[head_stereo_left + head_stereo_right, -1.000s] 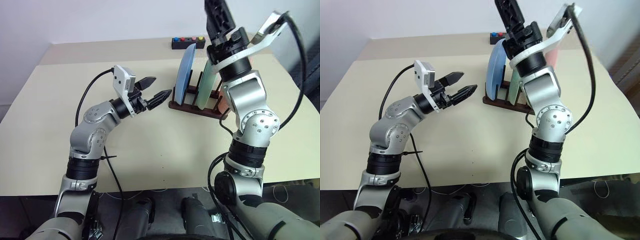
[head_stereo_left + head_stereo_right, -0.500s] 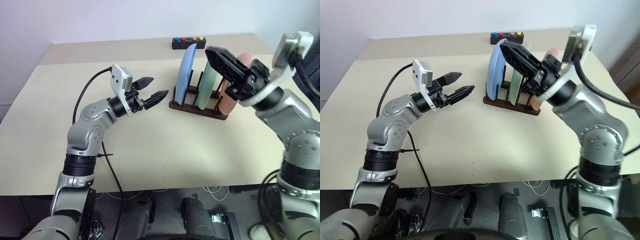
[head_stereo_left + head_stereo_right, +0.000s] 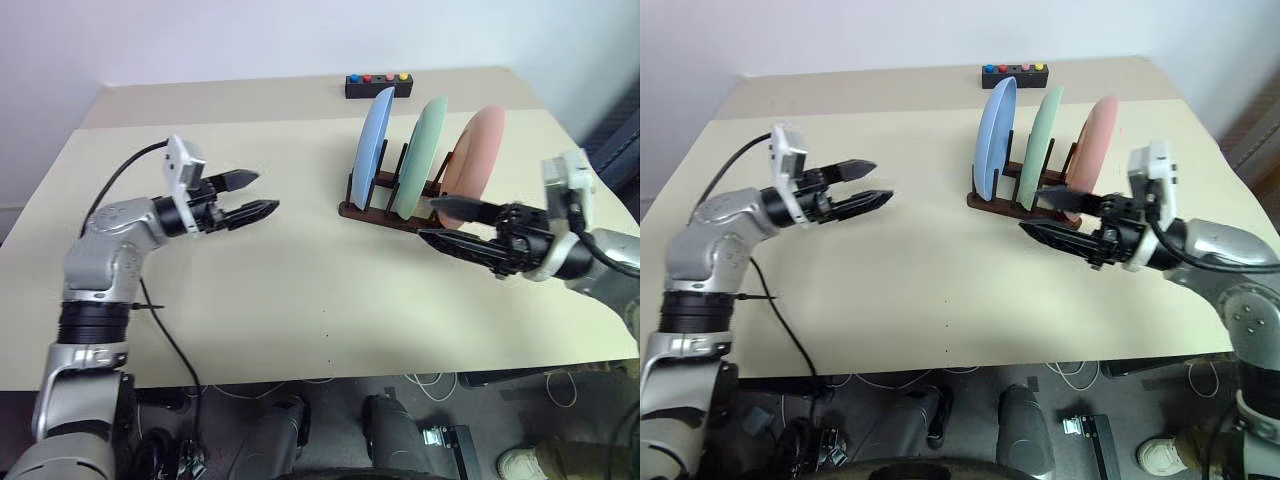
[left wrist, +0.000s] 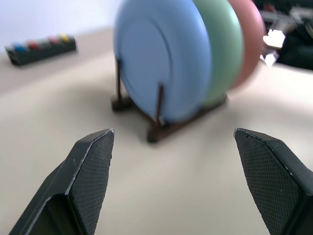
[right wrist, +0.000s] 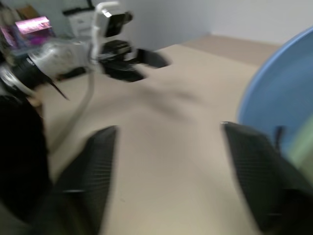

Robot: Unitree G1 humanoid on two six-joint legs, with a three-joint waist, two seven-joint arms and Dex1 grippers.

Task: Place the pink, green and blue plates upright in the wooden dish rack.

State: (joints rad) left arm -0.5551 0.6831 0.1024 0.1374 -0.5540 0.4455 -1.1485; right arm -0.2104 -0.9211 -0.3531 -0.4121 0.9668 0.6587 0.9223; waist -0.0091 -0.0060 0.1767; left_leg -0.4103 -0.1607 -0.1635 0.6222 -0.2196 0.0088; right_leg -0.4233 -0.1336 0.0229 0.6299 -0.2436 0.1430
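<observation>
The blue plate (image 3: 373,140), green plate (image 3: 420,155) and pink plate (image 3: 472,160) stand upright side by side in the wooden dish rack (image 3: 385,212) at the table's back right. My left gripper (image 3: 265,191) is open and empty, held level over the table well to the left of the rack and pointing at it. My right gripper (image 3: 426,218) is open and empty too, low just in front of the rack's right end and pointing left. In the left wrist view the blue plate (image 4: 166,63) faces the camera, with the green plate (image 4: 225,44) behind it.
A small black box with coloured buttons (image 3: 377,84) lies at the table's far edge behind the rack. A black cable (image 3: 120,175) loops from my left wrist camera. Bare beige table (image 3: 300,300) stretches between the two arms and toward the near edge.
My right arm swung down from above the rack to low beside its front right. My left gripper drew back to the left, away from the rack. The plates stayed put.
</observation>
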